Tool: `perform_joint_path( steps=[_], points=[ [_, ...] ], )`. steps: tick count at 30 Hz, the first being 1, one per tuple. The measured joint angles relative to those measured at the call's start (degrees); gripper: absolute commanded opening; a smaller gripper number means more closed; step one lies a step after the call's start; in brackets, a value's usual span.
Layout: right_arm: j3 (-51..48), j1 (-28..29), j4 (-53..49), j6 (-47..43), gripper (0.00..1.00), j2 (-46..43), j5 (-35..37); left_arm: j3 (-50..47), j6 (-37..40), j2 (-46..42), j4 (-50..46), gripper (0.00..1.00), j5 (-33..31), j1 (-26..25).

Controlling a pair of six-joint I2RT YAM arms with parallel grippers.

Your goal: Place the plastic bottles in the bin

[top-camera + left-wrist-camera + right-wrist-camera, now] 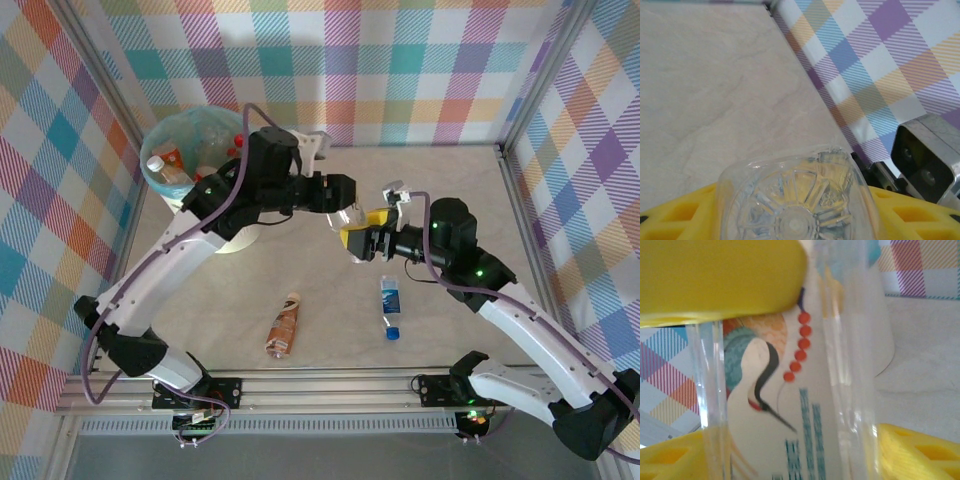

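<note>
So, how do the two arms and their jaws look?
The left arm and right arm have white shells with black joints and bases. A purple-grey cable loops along each. The jaws are yellow with ribbed cut-outs. Small green lights glow on the right arm.

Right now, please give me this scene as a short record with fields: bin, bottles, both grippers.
bin: white round bucket with teal bag, far left; orange bottle inside
shared bottle: clear plastic bottle with crane label, between both grippers' fingers
left gripper: at its base, grip unclear
right gripper: at its labelled body, grip unclear
lying on table: brown plastic bottle; clear bottle with blue cap, apart
</note>
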Motion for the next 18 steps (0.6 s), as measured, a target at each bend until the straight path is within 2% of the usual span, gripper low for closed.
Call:
perform_joint_path(
  steps=[5, 11, 18],
  points=[
    [1.11, 0.2, 0.2, 0.98, 0.77, 0.0, 0.61, -0.09, -0.13, -4.52, -0.07, 0.57, -5.14, 3.34],
    [4.31, 0.39, 0.59, 3.02, 0.71, 2.36, 1.27, 1.03, 0.48, -8.68, -1.31, 0.56, -9.86, 15.96],
    [15.74, 5.31, 0.92, 2.95, 0.69, 13.14, 1.79, 9.55, 4.48, -5.7, -4.55, 0.56, -11.54, 29.79]
  ],
)
